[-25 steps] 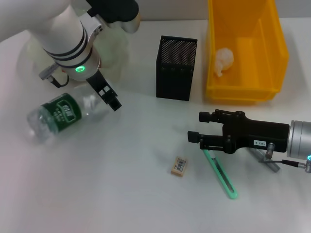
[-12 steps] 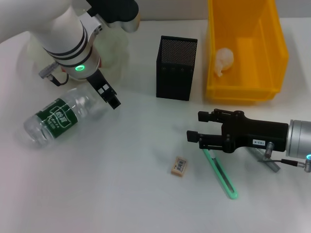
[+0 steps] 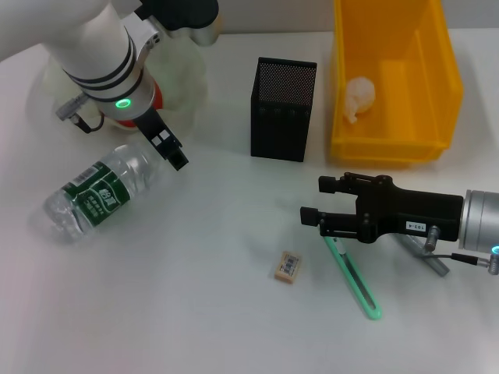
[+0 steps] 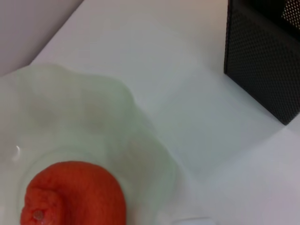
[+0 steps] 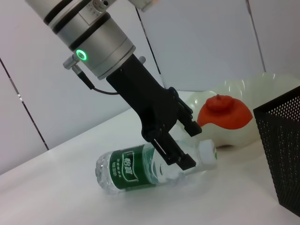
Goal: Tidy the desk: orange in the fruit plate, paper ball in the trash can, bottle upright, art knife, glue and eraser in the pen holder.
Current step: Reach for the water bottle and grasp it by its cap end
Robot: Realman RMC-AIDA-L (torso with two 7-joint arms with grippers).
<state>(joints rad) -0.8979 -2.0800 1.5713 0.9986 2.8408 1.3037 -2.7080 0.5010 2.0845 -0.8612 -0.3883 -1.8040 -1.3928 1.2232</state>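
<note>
1. A white desk [image 3: 195, 312] carries everything; the orange [image 4: 70, 197] sits in the fruit plate [image 4: 93, 108] and the paper ball [image 3: 359, 97] in the trash can [image 3: 390, 144].
2. Over the last second the bottle [image 3: 97, 195] has rolled and swung, cap end now at the left gripper [image 3: 168, 148], whose jaws straddle its neck, seemingly apart.
3. It lies flat, so righting remains.
4. The right gripper [image 3: 312, 220] hovers spread; the eraser [image 3: 288, 266] lies just below-left, the pen holder [image 3: 283, 109] well beyond.
</note>
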